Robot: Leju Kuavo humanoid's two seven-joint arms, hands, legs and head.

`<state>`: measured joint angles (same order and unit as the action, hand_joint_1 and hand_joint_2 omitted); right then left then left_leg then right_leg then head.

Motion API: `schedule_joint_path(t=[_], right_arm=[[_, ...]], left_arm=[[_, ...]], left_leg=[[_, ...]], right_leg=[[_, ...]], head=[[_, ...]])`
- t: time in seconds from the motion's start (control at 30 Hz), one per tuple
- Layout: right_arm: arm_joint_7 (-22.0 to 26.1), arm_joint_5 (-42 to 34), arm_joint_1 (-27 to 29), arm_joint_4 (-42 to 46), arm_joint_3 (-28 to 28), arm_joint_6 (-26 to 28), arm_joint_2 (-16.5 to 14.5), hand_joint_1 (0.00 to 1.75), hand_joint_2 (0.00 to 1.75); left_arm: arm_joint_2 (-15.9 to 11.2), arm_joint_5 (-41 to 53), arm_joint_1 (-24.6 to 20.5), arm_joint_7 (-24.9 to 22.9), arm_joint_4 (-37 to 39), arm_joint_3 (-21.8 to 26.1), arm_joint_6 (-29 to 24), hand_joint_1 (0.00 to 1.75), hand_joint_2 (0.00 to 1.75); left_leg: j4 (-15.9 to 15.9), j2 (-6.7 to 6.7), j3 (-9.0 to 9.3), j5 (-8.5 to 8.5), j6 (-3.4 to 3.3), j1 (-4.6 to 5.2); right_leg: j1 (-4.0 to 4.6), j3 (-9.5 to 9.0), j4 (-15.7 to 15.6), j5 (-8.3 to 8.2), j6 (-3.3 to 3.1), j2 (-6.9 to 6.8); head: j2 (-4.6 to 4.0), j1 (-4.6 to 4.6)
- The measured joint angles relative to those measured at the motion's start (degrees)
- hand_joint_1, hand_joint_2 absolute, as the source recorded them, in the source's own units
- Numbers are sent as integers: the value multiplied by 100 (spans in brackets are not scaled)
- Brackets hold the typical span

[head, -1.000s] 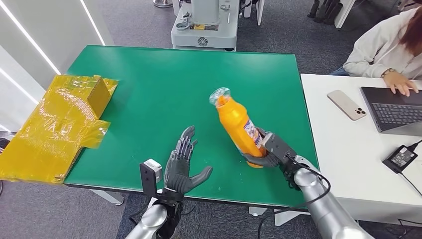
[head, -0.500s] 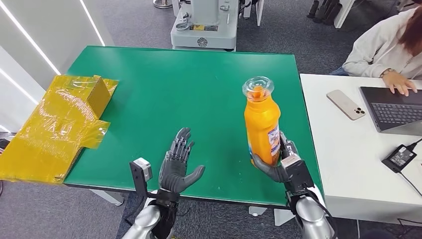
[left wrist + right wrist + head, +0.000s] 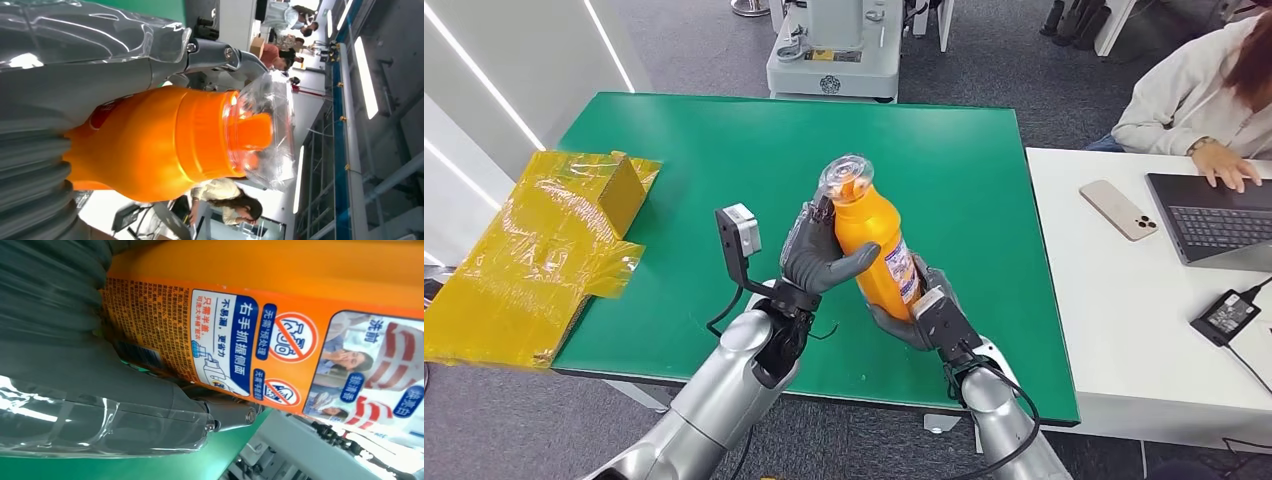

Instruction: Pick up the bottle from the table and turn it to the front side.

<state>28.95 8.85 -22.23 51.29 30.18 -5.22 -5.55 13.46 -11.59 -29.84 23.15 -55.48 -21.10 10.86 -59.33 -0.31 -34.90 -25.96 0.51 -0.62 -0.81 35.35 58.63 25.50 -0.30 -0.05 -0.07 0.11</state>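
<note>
An orange bottle (image 3: 879,245) with a clear wrapped cap and a printed label is held up above the green table (image 3: 724,160), tilted with its top toward the far left. My right hand (image 3: 919,315) grips its lower body from below. My left hand (image 3: 819,255) wraps the upper body just under the neck, thumb across the front. The left wrist view shows the orange bottle's shoulder and cap (image 3: 165,140) close against that hand. In the right wrist view the bottle's label (image 3: 280,340), with blue text boxes and warning signs, lies against my right hand's fingers (image 3: 150,390).
A yellow wrapped box (image 3: 534,250) hangs over the table's left edge. To the right stands a white desk (image 3: 1124,320) with a phone (image 3: 1121,210), a laptop (image 3: 1214,225) and a charger (image 3: 1229,315); a person (image 3: 1194,90) sits there typing. A grey machine base (image 3: 834,50) stands behind the table.
My left hand rose from near the table's front edge and closed on the bottle's upper part. The bottle shifted left and tilted from upright, still held by my right hand.
</note>
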Motion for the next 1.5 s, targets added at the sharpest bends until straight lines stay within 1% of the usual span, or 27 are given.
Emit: schedule_joint_path(t=[0.13,0.23,0.33,0.53,0.6,0.7,0.77,0.9,1.07,1.33,1.37,1.47,1.5], right_arm=[[-17,-7,-94,-243,64,-11,-34,175,175],[-31,2,-128,-391,78,25,-67,175,175],[-57,14,-151,-521,79,89,-87,175,175],[-69,30,-170,-697,79,103,-90,174,175],[-84,32,-171,-732,72,101,-90,173,175],[-138,68,-164,-768,55,89,-90,174,175],[-184,110,-162,-777,48,77,-89,174,175],[-246,174,-172,-798,47,-2,-80,173,175],[-216,142,-240,-862,61,-31,-65,171,175],[-189,84,-240,-868,90,-13,-59,174,175],[-188,71,-235,-862,99,-10,-59,165,175],[-187,40,-217,-827,129,1,-59,73,175],[-187,33,-211,-813,140,4,-59,38,175]], left_arm=[[23,29,-125,-72,68,-31,-22,0,175],[31,337,-213,-33,195,-136,-210,0,175],[37,657,-316,55,497,-261,-357,0,175],[38,892,-393,135,1038,-408,-360,0,175],[37,1156,-436,121,1193,-467,-428,0,175],[32,1748,-549,142,1510,-613,-698,0,175],[17,1929,-622,182,1721,-662,-788,0,175],[-57,1869,-668,239,2015,-666,-646,175,175],[-143,1664,-677,245,2167,-660,-426,175,175],[-162,1235,-687,109,2167,-588,-11,175,175],[-164,1161,-688,95,2167,-567,56,175,175],[-172,910,-692,54,2167,-486,270,175,175],[-178,834,-694,44,2165,-459,322,175,175]], left_leg=[[0,0,-1,-1,0,0],[0,0,-2,-1,0,1],[0,0,-1,-1,0,1],[0,1,-1,0,0,0],[0,1,-1,0,0,0],[1,1,-3,-1,0,0],[1,1,-3,-1,0,0],[1,1,-3,-1,0,0],[1,-1,-4,0,0,0],[0,0,-4,0,0,1],[0,0,-4,0,0,1],[0,1,-3,0,0,0],[0,1,-2,0,0,0]], right_leg=[[0,1,-1,0,1,0],[0,1,-2,0,1,0],[0,0,-2,0,1,0],[0,1,-2,0,0,2],[0,1,-2,0,0,1],[0,1,-1,0,0,1],[0,1,-1,0,0,1],[0,1,-1,0,0,1],[0,3,0,0,0,0],[0,3,-1,0,0,1],[0,3,-1,0,0,1],[0,4,-1,0,0,2],[0,4,-1,0,0,2]], head=[[0,2],[0,2],[0,2],[0,1],[0,1],[0,2],[0,1],[0,1],[0,1],[0,1],[0,2],[0,2],[0,2]])
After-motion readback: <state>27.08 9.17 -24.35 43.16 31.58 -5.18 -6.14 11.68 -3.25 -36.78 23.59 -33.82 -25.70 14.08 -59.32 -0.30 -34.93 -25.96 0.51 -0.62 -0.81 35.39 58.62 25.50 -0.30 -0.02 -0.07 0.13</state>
